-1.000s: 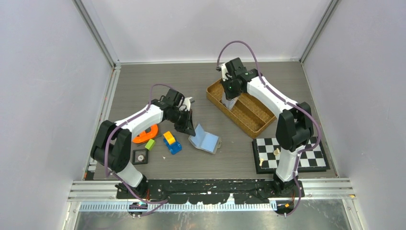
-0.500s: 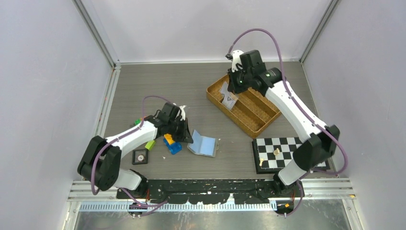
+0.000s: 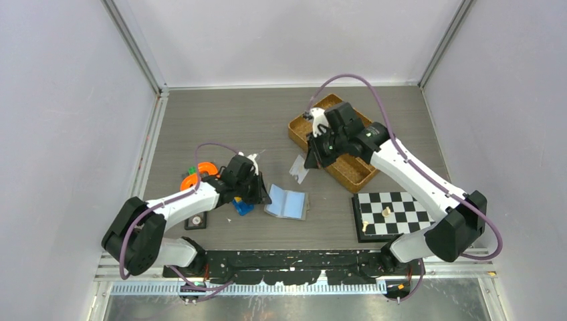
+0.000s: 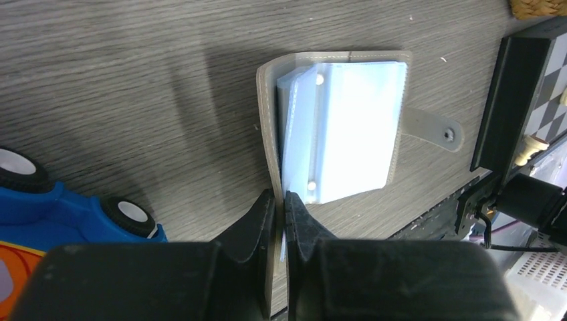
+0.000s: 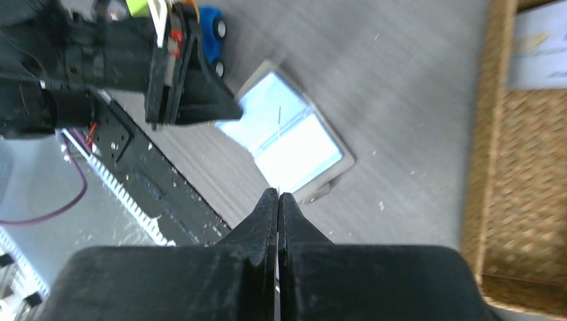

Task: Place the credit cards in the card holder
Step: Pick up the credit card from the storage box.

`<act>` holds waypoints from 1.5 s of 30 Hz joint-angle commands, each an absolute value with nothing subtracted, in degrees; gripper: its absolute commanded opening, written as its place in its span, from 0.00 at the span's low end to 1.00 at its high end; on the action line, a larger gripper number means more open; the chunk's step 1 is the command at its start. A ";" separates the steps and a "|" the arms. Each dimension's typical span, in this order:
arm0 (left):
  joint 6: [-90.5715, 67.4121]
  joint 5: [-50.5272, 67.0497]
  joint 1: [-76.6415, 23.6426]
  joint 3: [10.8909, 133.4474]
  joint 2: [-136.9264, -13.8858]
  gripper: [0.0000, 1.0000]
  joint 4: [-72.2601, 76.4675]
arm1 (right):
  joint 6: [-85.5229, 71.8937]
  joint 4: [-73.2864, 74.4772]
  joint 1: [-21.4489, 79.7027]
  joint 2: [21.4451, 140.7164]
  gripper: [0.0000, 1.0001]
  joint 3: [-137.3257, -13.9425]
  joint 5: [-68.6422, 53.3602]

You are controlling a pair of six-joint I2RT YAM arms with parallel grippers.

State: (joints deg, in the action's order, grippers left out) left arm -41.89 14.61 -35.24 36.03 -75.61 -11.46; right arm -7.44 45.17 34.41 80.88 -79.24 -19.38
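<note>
Clamped tight on the grey cover edge of the card holder (image 4: 348, 127): the left gripper (image 4: 279, 212), jaws closed on the corner nearest the blue toy car (image 4: 67, 210). Lying open on the table (image 3: 220, 120), the holder, with its light blue inside facing up and the snap tab (image 4: 434, 128) sticking out on the side away from the fingers, toward the chessboard (image 3: 408, 214). Placed in the near half of the table in the top view, between the toy car and the chessboard, the left gripper touching its left edge.

Pinched shut on one credit card (image 3: 299, 168): the right gripper (image 5: 277, 197). Seen edge-on from the right wrist as a thin pale line running out past the fingertips, in line with the holder's blue inside in that view. From above, held off the table just beside the left rim of the wicker basket (image 3: 299, 130), beyond the holder's far edge and apart from it. The card's lower edge is clear of the table.

Inside the basket, at the top right of the right wrist view: a second card (image 5: 538, 47), lying flat.

Left of the holder, around the left arm – an orange toy (image 3: 188, 182) and a black square tile (image 3: 195, 219).
</note>
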 commanded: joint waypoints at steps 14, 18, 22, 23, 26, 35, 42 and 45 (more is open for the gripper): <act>-34.60 6.48 -35.30 38.07 -65.27 0.55 -19.58 | -15.96 34.57 39.55 85.68 0.01 -67.49 -24.39; -32.76 10.75 -35.32 39.57 -62.42 0.57 -18.61 | -16.63 31.86 39.51 87.73 0.01 -66.70 -24.85; -32.44 17.85 -35.29 38.50 -61.68 0.60 -11.35 | -17.41 28.00 39.55 89.55 0.00 -65.75 -25.67; -32.44 19.88 -35.33 37.99 -62.15 0.60 -9.23 | -17.58 26.98 39.55 90.08 0.00 -65.52 -25.88; -33.33 25.18 -35.33 37.14 -64.86 0.60 -3.91 | -17.94 24.40 39.51 92.21 0.00 -65.67 -27.15; -36.66 29.11 -35.33 32.35 -69.40 0.57 8.60 | -14.92 25.82 39.55 95.59 0.01 -68.18 -27.47; -33.71 29.36 -35.03 32.25 -66.82 0.60 7.89 | -9.99 33.87 39.16 91.96 0.01 -69.00 -28.17; -32.48 29.48 -34.69 32.50 -65.06 0.62 5.92 | -8.76 36.17 38.89 89.83 0.00 -68.64 -29.80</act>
